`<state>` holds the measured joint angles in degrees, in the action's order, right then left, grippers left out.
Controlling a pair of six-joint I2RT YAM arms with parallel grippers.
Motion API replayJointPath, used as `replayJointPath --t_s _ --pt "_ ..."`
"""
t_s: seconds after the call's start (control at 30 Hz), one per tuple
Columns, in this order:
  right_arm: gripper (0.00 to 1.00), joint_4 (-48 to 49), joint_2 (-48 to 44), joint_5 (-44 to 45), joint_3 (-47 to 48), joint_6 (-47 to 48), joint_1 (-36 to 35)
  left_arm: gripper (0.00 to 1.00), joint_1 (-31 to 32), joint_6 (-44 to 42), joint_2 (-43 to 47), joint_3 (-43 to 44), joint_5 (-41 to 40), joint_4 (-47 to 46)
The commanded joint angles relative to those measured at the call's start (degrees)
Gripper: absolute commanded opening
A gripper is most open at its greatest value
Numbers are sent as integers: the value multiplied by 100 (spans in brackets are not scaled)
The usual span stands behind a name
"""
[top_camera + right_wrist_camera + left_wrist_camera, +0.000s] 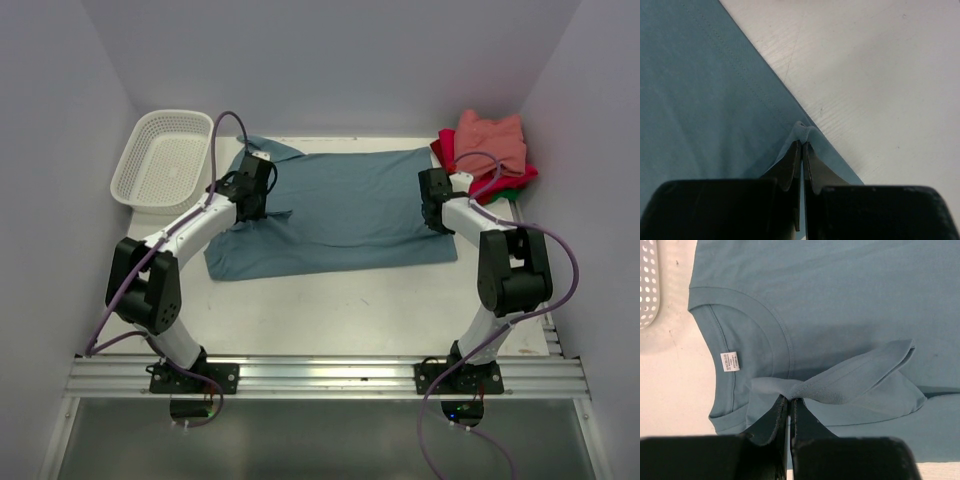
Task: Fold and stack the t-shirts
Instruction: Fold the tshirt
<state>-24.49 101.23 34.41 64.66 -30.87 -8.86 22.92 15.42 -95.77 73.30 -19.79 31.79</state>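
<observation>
teal shirt — left gripper clamps fold near unreadable label, right gripper clamps hem.

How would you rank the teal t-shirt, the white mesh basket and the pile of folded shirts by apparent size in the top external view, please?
1. teal t-shirt, clearly largest.
2. white mesh basket and pile of folded shirts: about alike, so I would not rank them.

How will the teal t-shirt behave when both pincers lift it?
Probably floppy: the teal t-shirt puckers and folds where the left pincer pinches it near the collar. Likely light, since the right pincer grips only a thin hem edge. The unheld middle would likely sag between them.
</observation>
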Motion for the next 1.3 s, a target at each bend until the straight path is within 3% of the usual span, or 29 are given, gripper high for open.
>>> replayJointPath --t_s 0.0,0.8,0.83,0.87,0.9,0.93,1.0,1.13,1.27 --pt "0 208 -191 452 47 -191 60 0 -59 -57 119 211 -148 -226" --pt "0 498 63 417 116 -305 86 0 -226 -57 -240 369 -122 -366" --pt "13 489 63 408 117 -305 78 0 -226 -48 -241 378 -121 -393" --pt "42 498 3 347 99 -279 78 7 -226 -48 -223 378 -121 -393" --pt "75 550 -50 295 73 -279 86 39 -226 -30 -188 370 -130 -410" --pt "99 594 -112 277 29 -218 78 56 -226 31 -153 361 -235 -411" --pt "99 726 -410 145 -155 -156 78 100 -226 84 48 256 -367 -463" --pt "99 885 -981 -188 -489 11 78 100 -226 364 488 150 -526 -359" --pt "99 806 -1386 -777 -954 169 25 100 -209 900 1207 -279 -114 -252"
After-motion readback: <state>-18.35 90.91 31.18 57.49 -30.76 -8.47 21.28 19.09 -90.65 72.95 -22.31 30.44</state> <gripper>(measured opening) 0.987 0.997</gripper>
